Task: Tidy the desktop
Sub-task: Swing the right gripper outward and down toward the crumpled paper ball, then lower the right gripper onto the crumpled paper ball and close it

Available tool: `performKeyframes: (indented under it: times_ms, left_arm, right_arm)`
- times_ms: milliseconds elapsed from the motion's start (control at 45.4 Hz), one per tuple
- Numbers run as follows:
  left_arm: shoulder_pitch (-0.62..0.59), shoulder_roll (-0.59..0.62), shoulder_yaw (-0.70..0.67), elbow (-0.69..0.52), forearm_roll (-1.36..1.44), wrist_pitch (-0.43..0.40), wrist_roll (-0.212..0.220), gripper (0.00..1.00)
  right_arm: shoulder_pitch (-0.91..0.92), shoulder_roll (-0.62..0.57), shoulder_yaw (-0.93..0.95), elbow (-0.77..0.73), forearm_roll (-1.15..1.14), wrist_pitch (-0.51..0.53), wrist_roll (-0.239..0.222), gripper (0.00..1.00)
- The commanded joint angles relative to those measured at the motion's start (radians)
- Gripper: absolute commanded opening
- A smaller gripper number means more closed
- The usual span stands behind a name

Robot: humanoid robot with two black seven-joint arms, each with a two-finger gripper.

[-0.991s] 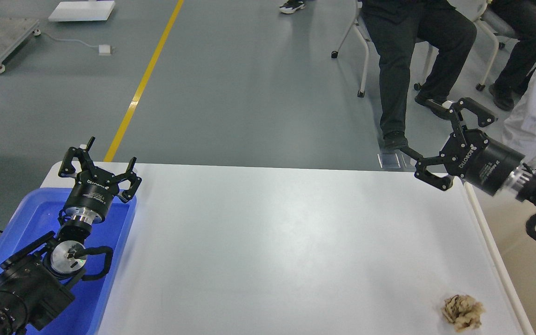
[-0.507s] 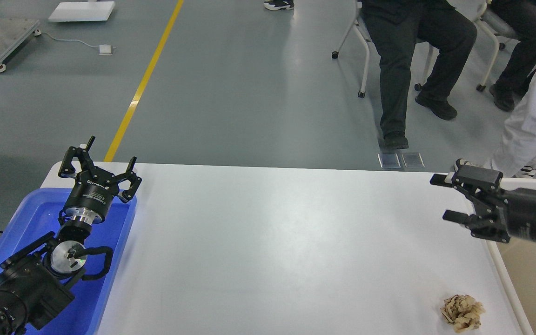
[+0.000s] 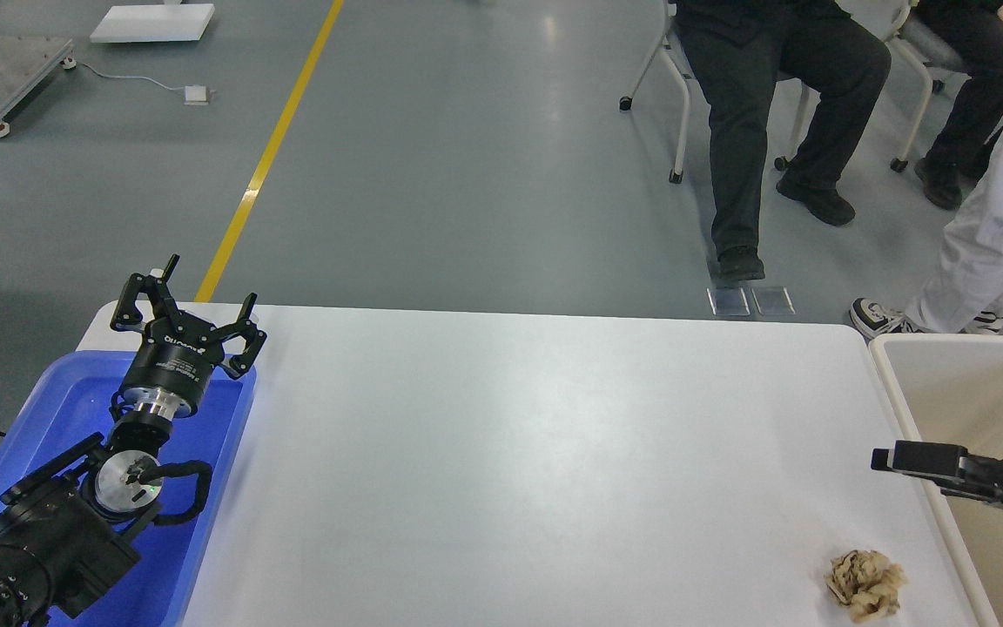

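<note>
One crumpled paper wad (image 3: 865, 585) on white worktop (image 3: 519, 453), at 5 o'clock near right edge. Judged light, soft, crushable; pinch across middle. One blue tray (image 3: 225, 488) at 9 o'clock, one beige bin (image 3: 954, 374) at 3 o'clock. Left end effector (image 3: 190, 319) spread open, empty, over tray. Right end effector (image 3: 915, 459) edge-on above wad; opening cannot be told.

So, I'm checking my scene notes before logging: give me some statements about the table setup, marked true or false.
1. A crumpled brown paper wad lies on the desktop near its right front corner. True.
2. The left tool holds the wad. False: it is open and empty, above the blue tray.
3. The beige bin stands right of the desktop. True.
4. The right tool touches the wad. False: it is apart, above the bin's edge.
</note>
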Motion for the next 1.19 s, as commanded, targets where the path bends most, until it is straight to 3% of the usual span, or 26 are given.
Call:
performKeyframes:
  times_ms: [0,1167]
  left_arm:
    - [0.0,0.0,0.0,0.0,0.0,0.0,0.0,1.0]
    - [0.0,0.0,0.0,0.0,0.0,0.0,0.0,1.0]
  right_arm:
    - [-0.042,0.011,-0.139,0.0,-0.125,-0.137,0.003,1.0]
    - [-0.079,0.209,-0.182,-0.135,-0.128,-0.199,0.005,1.0]
